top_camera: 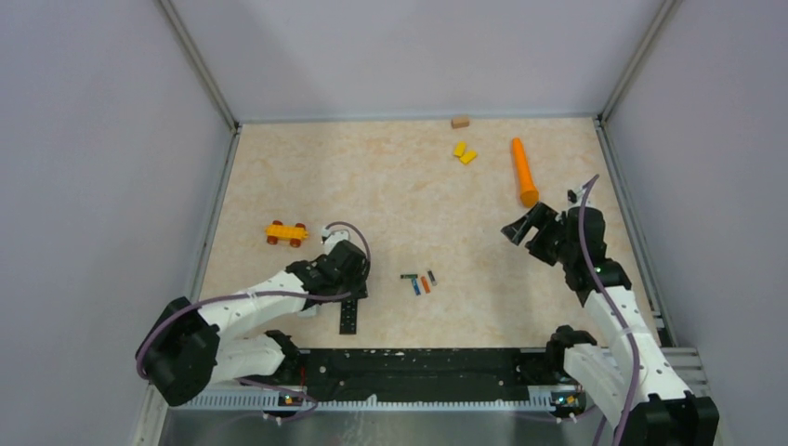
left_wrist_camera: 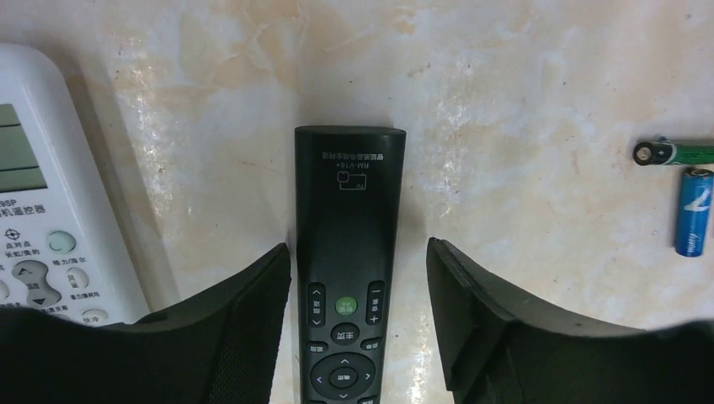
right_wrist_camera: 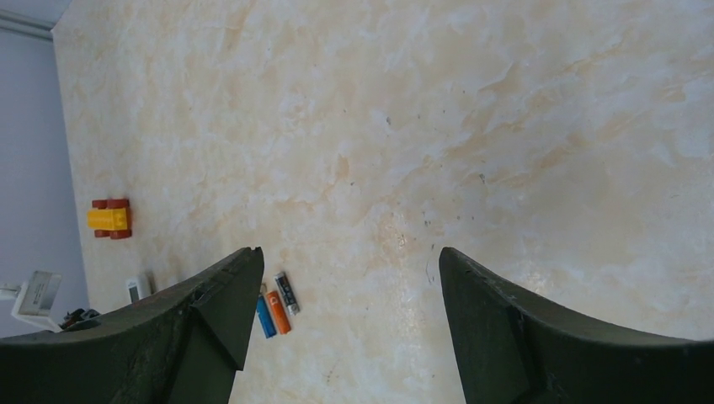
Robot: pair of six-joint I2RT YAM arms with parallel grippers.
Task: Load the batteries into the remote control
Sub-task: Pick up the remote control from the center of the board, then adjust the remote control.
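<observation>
A black remote control [left_wrist_camera: 347, 219] lies button side up on the table, shown in the top view [top_camera: 348, 316] near the front edge. My left gripper [left_wrist_camera: 358, 247] is low over it, open, one finger on each side; its right finger [left_wrist_camera: 471, 295] stands clear of the remote. The batteries [top_camera: 420, 282] lie loose in a small cluster right of it: a blue battery [left_wrist_camera: 694, 210], a dark green one [left_wrist_camera: 674, 153], an orange-red one [right_wrist_camera: 278, 312] and a dark one [right_wrist_camera: 287, 294]. My right gripper [top_camera: 522, 223] hangs open and empty [right_wrist_camera: 349, 252], far right of them.
A white remote with a display [left_wrist_camera: 42, 194] lies just left of the black one. A yellow toy car [top_camera: 285, 233] sits at mid left. A long orange cylinder [top_camera: 523, 171], two yellow blocks [top_camera: 464, 151] and a tan block [top_camera: 460, 122] lie at the back right.
</observation>
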